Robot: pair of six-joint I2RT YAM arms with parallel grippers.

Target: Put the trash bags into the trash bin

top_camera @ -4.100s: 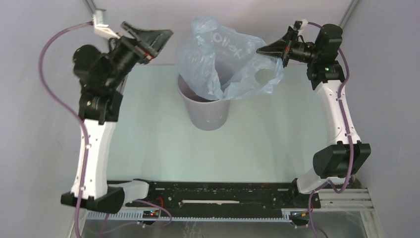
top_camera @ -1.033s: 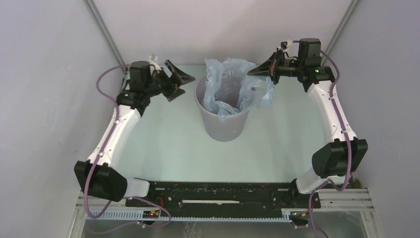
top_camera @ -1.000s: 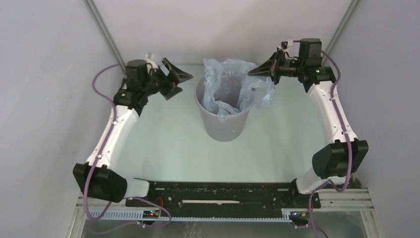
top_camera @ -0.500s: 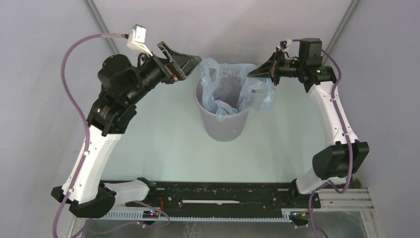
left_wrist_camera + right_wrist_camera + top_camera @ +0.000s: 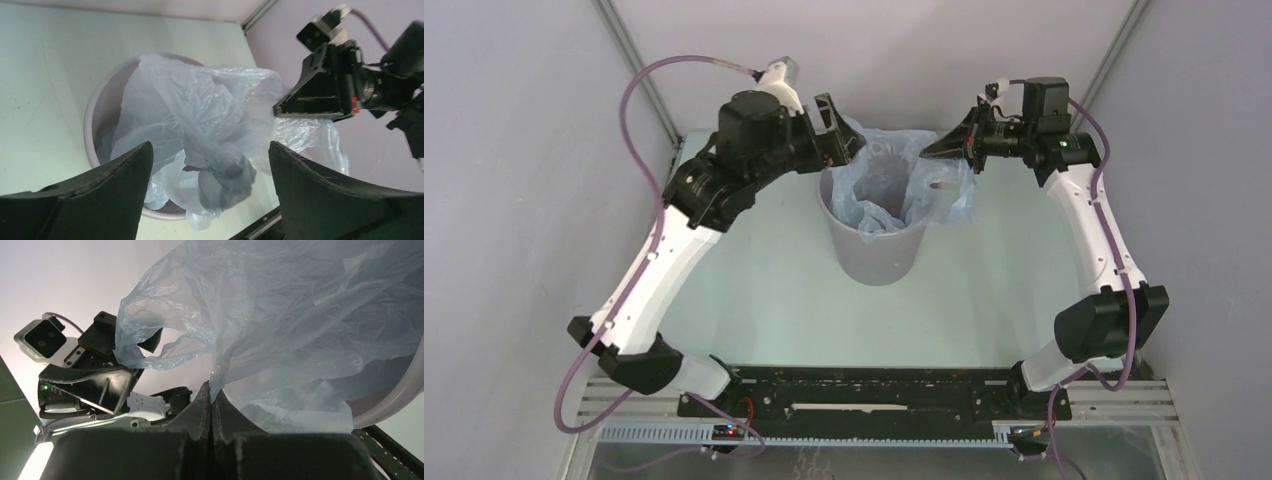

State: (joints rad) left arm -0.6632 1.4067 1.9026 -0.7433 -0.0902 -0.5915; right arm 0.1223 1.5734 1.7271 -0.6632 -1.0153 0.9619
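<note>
The grey round trash bin (image 5: 879, 255) stands upright mid-table. The pale blue-grey trash bag (image 5: 894, 180) sits crumpled in its mouth, with part draped over the right rim. My right gripper (image 5: 929, 152) is shut on the bag's edge (image 5: 215, 380) above the bin's right side. My left gripper (image 5: 849, 135) is open above the bin's far left rim, over the bag (image 5: 200, 125) and the bin (image 5: 89, 130). In the left wrist view, the left gripper (image 5: 210, 150) has wide-apart jaws with a bunched part of the bag between them.
Grey walls close in at left, right and back. The pale green tabletop (image 5: 764, 290) surrounds the bin. The black rail (image 5: 864, 390) with the arm bases runs along the near edge.
My left arm has come down from the table's far left and reached over the bin's left rim. The right gripper has moved down, holding the bag, which earlier got lowered into the bin.
</note>
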